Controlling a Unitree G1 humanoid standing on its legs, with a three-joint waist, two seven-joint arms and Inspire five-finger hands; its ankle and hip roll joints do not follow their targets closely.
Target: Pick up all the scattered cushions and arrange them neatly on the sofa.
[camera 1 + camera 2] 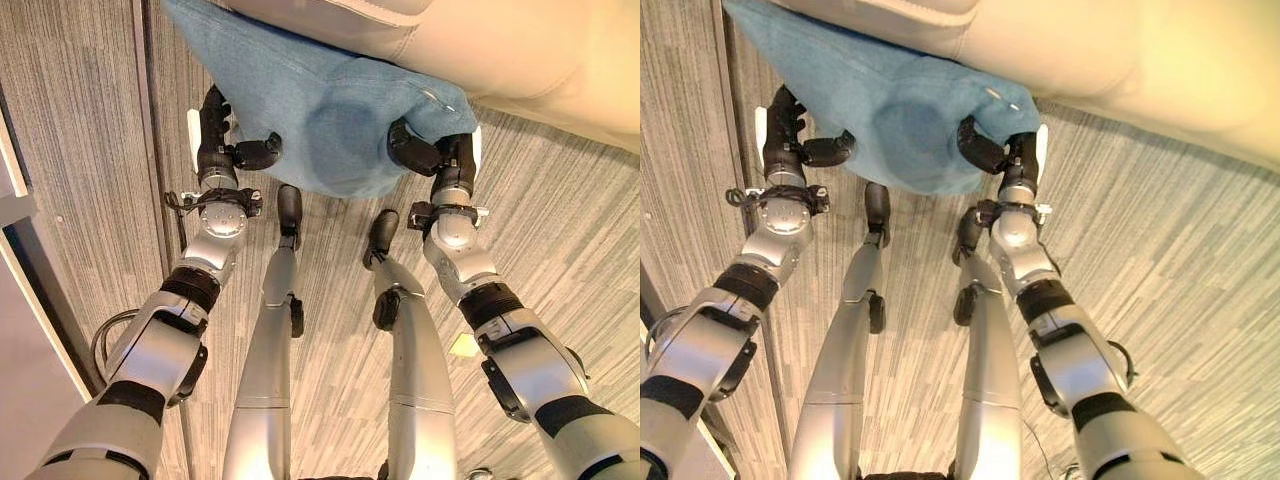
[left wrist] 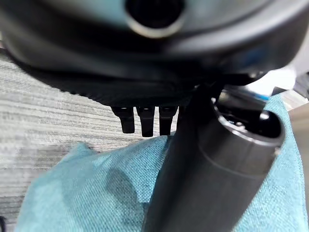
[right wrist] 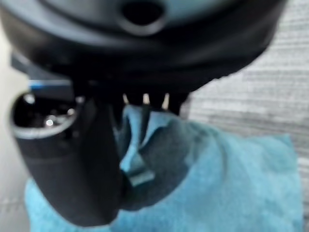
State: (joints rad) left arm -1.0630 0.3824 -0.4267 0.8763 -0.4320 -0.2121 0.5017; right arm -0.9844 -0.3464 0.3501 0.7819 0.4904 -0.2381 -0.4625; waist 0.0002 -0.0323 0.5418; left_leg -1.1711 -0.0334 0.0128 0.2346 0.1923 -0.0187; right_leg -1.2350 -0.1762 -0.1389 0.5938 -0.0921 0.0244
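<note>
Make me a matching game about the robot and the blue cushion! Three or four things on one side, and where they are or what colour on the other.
Things:
1. cushion
2. sofa
3. left hand
4. right hand

Descriptions:
A. cream-coloured
B. pinching the cushion's corner nearest the sofa
C. teal blue
D. at the cushion's other edge, thumb on top of it

Pairs: 1-C, 2-A, 3-D, 4-B

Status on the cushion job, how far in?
In hand: both hands hold one blue cushion off the carpet, left hand and right hand at its two sides, its far edge up against the sofa. Done: nothing visibly placed yet. Left: set this one on the sofa; other cushions can't be judged from here.
</note>
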